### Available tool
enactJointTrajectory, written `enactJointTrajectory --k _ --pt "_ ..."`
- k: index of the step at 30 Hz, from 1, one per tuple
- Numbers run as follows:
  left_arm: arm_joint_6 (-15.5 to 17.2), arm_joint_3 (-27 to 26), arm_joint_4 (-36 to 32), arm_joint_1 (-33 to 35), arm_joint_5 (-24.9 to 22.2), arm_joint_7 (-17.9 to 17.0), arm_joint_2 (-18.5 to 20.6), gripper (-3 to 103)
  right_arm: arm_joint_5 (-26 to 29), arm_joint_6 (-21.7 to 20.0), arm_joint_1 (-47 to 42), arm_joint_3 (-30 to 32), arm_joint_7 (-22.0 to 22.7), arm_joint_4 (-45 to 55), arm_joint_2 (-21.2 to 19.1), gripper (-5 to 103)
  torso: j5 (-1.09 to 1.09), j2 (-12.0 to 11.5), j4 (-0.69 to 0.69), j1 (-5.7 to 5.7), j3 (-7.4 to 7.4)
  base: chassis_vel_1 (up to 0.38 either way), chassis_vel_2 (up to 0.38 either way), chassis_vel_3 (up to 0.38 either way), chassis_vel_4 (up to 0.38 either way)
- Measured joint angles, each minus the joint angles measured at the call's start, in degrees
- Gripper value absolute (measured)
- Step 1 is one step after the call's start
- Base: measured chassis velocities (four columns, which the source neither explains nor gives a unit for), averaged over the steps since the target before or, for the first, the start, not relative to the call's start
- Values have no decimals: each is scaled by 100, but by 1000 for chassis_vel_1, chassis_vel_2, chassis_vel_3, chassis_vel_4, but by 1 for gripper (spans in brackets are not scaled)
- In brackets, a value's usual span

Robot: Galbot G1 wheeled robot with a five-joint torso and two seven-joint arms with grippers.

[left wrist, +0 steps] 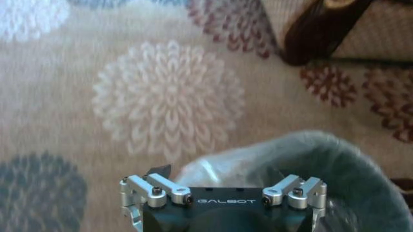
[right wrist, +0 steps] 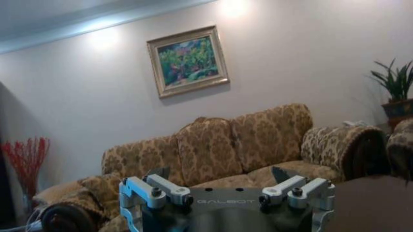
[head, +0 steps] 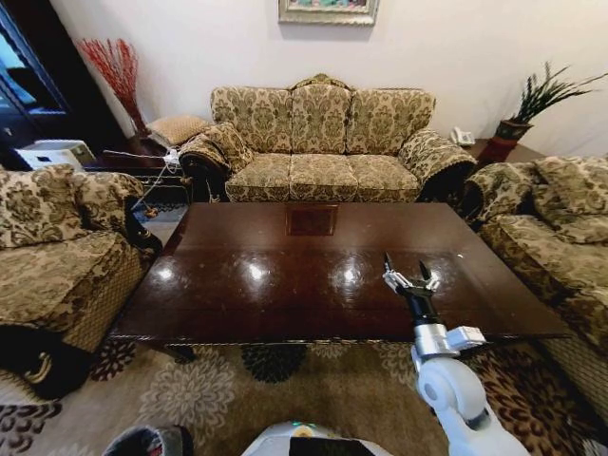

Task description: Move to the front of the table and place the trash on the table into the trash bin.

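We are at the table (head: 285, 285), whose top looks bare, our right gripper (head: 409, 273) raised over it with fingers spread and empty, our left gripper (left wrist: 223, 181) spread just above the trash bin (left wrist: 361, 179) on the carpet (left wrist: 96, 96), so clearing seems done

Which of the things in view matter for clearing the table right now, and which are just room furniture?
Job:
table, bare where it shows
trash bin with its bag, under the left gripper
right gripper, open, raised over the table's right part

Just there:
sofa
armchairs
framed painting
potted plant
patterned carpet
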Motion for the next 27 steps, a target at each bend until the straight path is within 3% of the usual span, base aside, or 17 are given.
enactJointTrajectory --k 2,9,11,12,15,16,18,19,20,21,23,27 --pt "-31 -221 -9 108 105 228 54 100 30 -37 58 15 22 -33 2 100 1 0 2 0 0 0 0 0 0" --pt "-284 -535 -556 279 204 231 122 100 42 -240 139 21 82 46 13 100 -2 0 2 0 0 0 0 0 0" --pt "-551 -632 -1556 353 21 182 45 100 -15 -395 89 32 106 279 24 100 -1 0 2 0 0 0 0 0 0" --pt "-551 -632 -1556 353 21 182 45 100 -15 -395 89 32 106 279 24 100 -1 0 2 0 0 0 0 0 0" --pt "-800 -656 -3429 460 227 348 -38 100 -292 -497 -231 168 44 724 3 100 1 0 1 0 0 0 0 0 0" --pt "-800 -656 -3429 460 227 348 -38 100 -292 -497 -231 168 44 724 3 100 1 0 1 0 0 0 0 0 0" --pt "-782 -283 -4890 587 785 567 19 100 -879 -458 -702 485 -75 910 -9 100 6 0 -1 0 0 0 0 0 0" --pt "-769 0 -5443 643 1110 661 112 100 -1271 -243 -996 751 -216 876 -5 100 0 0 0 0 0 0 0 0 0" --pt "-769 0 -5443 643 1110 661 112 100 -1271 -243 -996 751 -216 876 -5 100 0 0 0 0 0 0 0 0 0" --pt "-730 268 -5953 694 1400 787 251 100 -1638 117 -1343 1097 -453 736 15 100 0 0 -1 0 1 0 0 0 0" --pt "-552 802 -6665 812 1868 964 626 100 -1856 648 -1824 1593 -866 543 89 100 3 0 -2 0 1 0 0 0 0" --pt "-520 1239 -7041 955 2303 1141 996 100 -1890 788 -2088 1819 -955 520 246 100 3 0 -4 0 0 0 0 0 0"
